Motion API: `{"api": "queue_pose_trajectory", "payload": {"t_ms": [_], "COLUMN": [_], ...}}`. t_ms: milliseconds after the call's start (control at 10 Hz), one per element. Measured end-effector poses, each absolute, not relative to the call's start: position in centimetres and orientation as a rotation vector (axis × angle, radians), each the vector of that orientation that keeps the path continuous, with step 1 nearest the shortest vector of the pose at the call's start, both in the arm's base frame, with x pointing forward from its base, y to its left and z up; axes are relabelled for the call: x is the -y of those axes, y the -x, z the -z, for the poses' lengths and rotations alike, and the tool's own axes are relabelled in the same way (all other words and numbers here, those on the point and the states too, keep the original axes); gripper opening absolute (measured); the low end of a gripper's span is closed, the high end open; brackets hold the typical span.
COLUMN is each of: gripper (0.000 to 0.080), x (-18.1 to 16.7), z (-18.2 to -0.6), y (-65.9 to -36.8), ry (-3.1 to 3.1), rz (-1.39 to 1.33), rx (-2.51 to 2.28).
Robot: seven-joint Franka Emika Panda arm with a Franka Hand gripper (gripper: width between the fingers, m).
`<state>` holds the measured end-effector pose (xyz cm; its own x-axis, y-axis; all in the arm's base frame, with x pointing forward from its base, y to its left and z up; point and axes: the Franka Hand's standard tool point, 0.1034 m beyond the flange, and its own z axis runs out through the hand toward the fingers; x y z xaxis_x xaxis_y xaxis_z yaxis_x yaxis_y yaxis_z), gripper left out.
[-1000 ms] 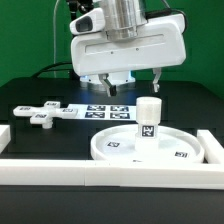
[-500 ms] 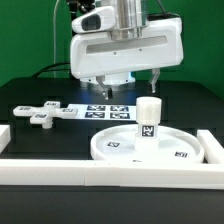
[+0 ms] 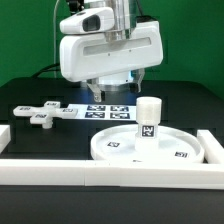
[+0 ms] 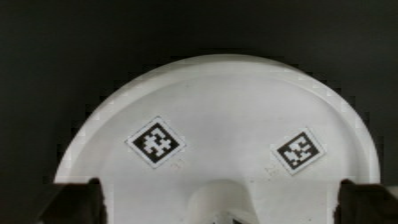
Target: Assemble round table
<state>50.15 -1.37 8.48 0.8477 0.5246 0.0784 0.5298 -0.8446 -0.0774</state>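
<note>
The white rimmed disc (image 3: 112,152) lies flat at the front right of the exterior view, with small square tags on it. The short tagged cylinder leg (image 3: 148,117) stands upright on the disc. The cross-shaped foot (image 3: 40,113) lies on the black table at the left. My gripper (image 3: 117,88) hangs open and empty above the table, behind and to the left of the leg, touching nothing. In the wrist view the disc (image 4: 214,100) fills the picture with two tags, the leg (image 4: 226,195) shows at the edge, and my gripper (image 4: 217,208) has dark fingertips (image 4: 71,205) far apart.
The marker board (image 3: 108,110) lies on the table under my gripper, between the foot and the disc. Long white border walls run along the front (image 3: 100,173), the left (image 3: 5,135) and the right (image 3: 212,145).
My gripper has moved toward the exterior view's left and slightly down, away from the leg. The disc, leg and foot have not moved.
</note>
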Motion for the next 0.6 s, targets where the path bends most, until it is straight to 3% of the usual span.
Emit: {"api": "queue_pose_trajectory", "payload": {"t_ms": [100,400,600], "gripper": [0.0649,0.0649,0.0649], "x": [2.1,8.9,11.0], "z": [-8.6,-7.8,-7.7], "y": [-50.2,-47.8,-47.2], "ry": [2.922,2.910,2.923], "rz": [0.101,0.052,0.047], "rx": [0.901,0.929,0.878]}}
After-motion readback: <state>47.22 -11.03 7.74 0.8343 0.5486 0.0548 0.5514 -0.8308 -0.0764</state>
